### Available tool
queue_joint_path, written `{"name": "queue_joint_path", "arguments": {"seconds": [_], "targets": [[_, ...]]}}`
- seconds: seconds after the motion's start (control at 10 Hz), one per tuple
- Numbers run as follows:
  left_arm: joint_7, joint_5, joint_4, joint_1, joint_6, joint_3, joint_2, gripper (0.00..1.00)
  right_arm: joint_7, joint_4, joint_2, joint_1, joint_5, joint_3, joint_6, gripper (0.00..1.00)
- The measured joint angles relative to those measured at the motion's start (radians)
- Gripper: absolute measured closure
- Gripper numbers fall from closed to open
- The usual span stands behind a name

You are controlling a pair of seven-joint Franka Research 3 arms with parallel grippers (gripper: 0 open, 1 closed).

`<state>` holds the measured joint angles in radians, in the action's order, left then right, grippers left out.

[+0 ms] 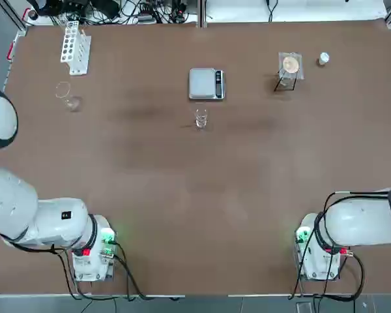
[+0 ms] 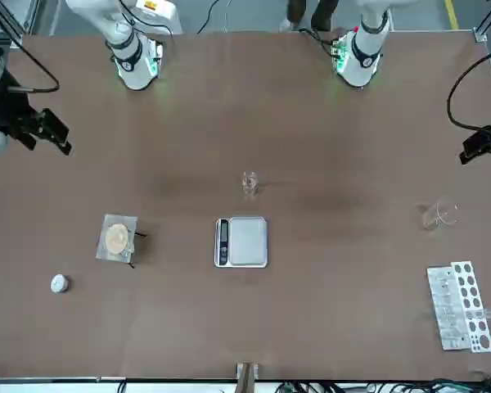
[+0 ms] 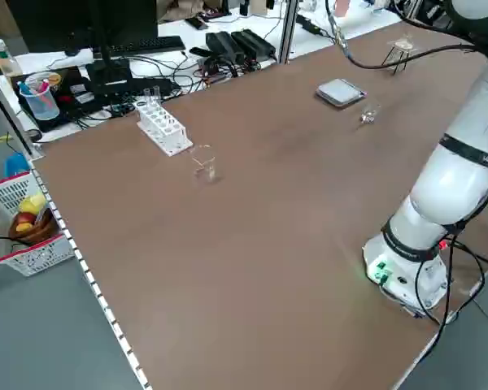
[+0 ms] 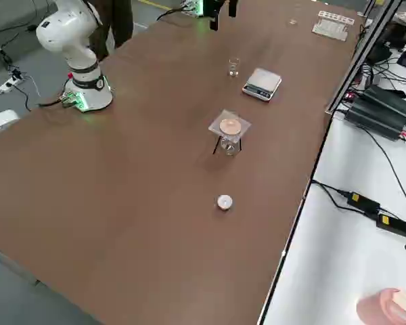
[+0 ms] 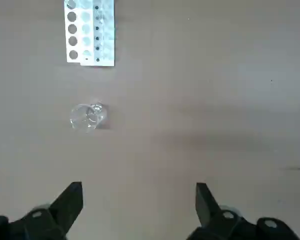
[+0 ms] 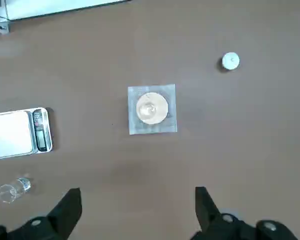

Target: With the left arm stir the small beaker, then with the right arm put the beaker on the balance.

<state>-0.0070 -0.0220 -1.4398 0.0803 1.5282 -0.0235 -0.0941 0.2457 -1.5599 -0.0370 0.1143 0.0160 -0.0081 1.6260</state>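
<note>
One balance [image 1: 206, 84], one small beaker [image 1: 201, 119], one flask [image 1: 68, 98]

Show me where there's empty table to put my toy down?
The wide brown stretch between the small beaker and the two arm bases is bare. Things line the far side: test-tube rack, flask, balance, mesh stand, small white cap.

We find the balance [image 1: 206, 84] mid-desk toward the far edge, the small beaker [image 1: 201, 119] just on its near side, apart. Far left stands the test-tube rack [image 1: 75, 47], a flask [image 1: 66, 96] nearer beside it. Far right sits a stand [image 1: 289, 70], a small cap [image 1: 323, 59] right of it.
</note>
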Motion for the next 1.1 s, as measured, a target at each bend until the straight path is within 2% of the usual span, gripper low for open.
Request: {"name": "queue_joint_path", "arguments": {"seconds": [0.4, 0.7, 0.9, 1.1], "targets": [[0.002, 0.022, 0.002, 0.000, -0.001, -0.001, 0.002, 0.00, 0.000, 0.001, 0.000, 0.002, -0.001, 0.000, 0.036, 0.00], [0.016, 0.125, -0.008, -0.006, -0.001, -0.027, -0.011, 0.00, -0.001, -0.002, 0.001, 0.002, -0.002, 0.000, 0.045, 0.00], [0.028, 0.246, -0.017, -0.010, 0.000, -0.061, -0.061, 0.00, -0.001, -0.005, 0.006, 0.002, -0.002, 0.001, 0.037, 0.00], [0.033, 0.344, -0.099, -0.008, 0.060, -0.099, -0.090, 0.01, -0.002, -0.006, 0.010, 0.003, -0.002, 0.001, -0.006, 0.00]]}}
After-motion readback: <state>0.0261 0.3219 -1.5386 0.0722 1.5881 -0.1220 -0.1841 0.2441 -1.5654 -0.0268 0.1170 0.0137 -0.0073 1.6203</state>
